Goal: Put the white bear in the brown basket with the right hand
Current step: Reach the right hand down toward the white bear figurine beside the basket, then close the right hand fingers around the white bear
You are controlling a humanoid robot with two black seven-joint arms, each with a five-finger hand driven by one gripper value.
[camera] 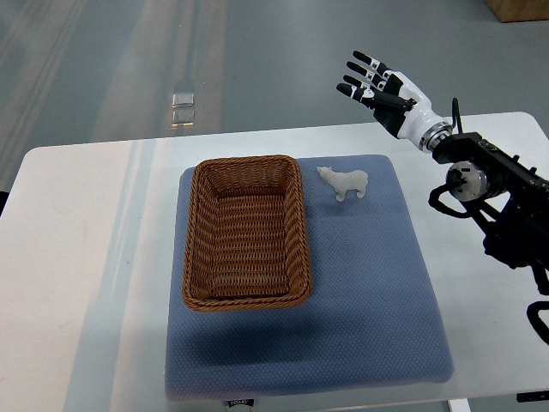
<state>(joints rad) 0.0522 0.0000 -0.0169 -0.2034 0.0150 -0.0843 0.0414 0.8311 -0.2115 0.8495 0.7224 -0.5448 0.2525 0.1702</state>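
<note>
I see my right hand (pixel 375 83) at upper right, fingers spread wide and empty; the bear (pixel 345 182) stands (upright) just right of the basket (pixel 246 293).

From my console only one arm shows. The right hand (pixel 376 81) has a white shell over palm and wrist, with black fingers (pixel 358 60) bearing pale patches on their segments. A silver metal ring joins wrist to forearm. Behind it, the forearm (pixel 497 193) is black — blocky housings, a round grey joint cap, and black cables looping loose alongside — bare machinery, no cover.
</note>
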